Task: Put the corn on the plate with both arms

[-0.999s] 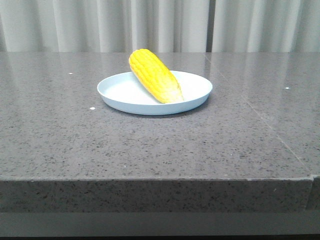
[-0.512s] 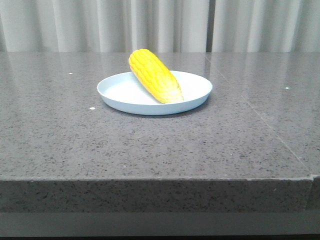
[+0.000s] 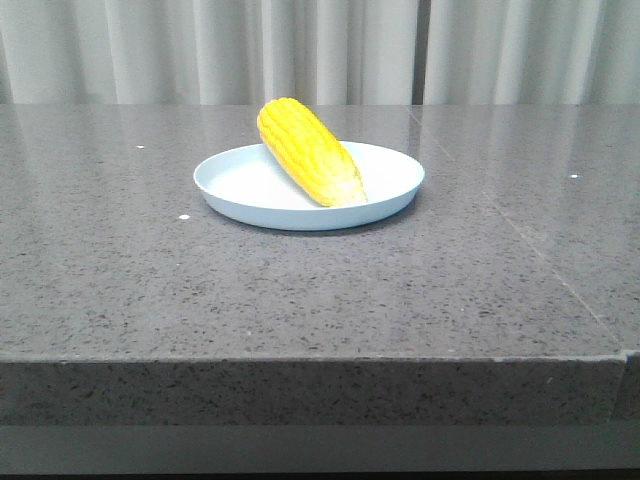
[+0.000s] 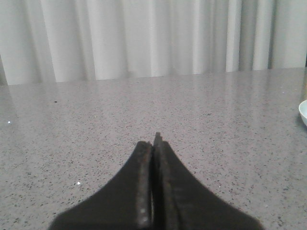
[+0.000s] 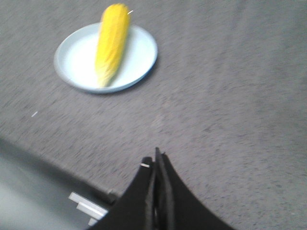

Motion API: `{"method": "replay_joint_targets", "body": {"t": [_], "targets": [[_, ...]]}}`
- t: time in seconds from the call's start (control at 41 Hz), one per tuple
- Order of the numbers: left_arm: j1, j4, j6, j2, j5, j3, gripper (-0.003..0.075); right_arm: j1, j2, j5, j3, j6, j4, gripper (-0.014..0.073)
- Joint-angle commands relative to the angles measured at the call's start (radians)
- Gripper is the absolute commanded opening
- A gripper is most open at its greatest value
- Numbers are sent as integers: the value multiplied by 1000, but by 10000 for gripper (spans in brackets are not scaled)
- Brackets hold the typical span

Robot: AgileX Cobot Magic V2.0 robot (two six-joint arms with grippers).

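The yellow corn (image 3: 309, 152) lies on the pale blue-white plate (image 3: 238, 190) in the middle of the grey table, its thick end propped on the far rim and its paler tip down inside. The right wrist view shows the corn (image 5: 112, 42) on the plate (image 5: 139, 52) well away from my right gripper (image 5: 155, 160), which is shut and empty. My left gripper (image 4: 153, 143) is shut and empty over bare table; only the plate's edge (image 4: 303, 112) shows in that view. Neither gripper appears in the front view.
The grey speckled table (image 3: 320, 300) has its front edge near the camera. White curtains (image 3: 320, 50) hang behind it. The right wrist view shows the table's edge and a small white bracket (image 5: 86, 205) below it.
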Motion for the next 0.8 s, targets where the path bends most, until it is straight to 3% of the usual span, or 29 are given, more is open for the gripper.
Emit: {"method": "replay_joint_targets", "body": {"t": [0.0, 0.171, 0.365, 0.609, 0.78], "targets": [[2, -9, -1, -17, -86, 24, -20, -125, -85, -247, 102, 0, 4, -67], [2, -9, -1, -17, -86, 24, -20, -307, -276, -584, 394, 0, 8, -67], [2, -9, -1, -17, -86, 24, -20, -370, -439, -889, 678, 0, 8, -67], [2, -9, -1, -17, -86, 24, -20, -373, -453, -1021, 821, 0, 9, -67], [2, -9, -1, -17, -86, 24, -20, -373, -453, -999, 819, 0, 9, -67]]}}
